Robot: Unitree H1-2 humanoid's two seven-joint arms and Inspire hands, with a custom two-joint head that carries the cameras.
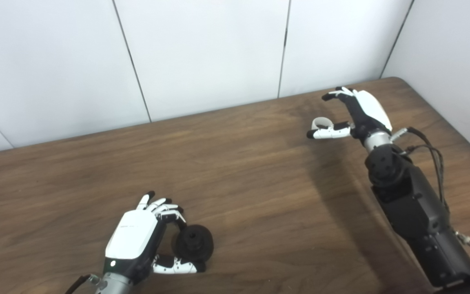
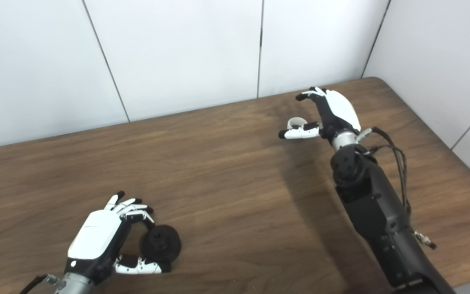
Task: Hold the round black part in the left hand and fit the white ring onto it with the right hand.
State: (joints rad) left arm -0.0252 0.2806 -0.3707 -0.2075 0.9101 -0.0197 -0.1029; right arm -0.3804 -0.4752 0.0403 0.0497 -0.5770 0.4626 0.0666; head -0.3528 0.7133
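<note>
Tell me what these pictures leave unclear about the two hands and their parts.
- Both views: whether the left hand grips the round black part or only cups it.
- Both views: the white ring lies partly behind the right hand's thumb; contact unclear.
- Both forearms are cut off by the bottom edge.

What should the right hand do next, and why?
Probably close the right hand on the white ring. Its fingers are spread open, with the thumb raised in front of the ring on the table, so nothing is gripped yet. The left hand is already curled around the round black part at the near edge, far from the ring.
</note>
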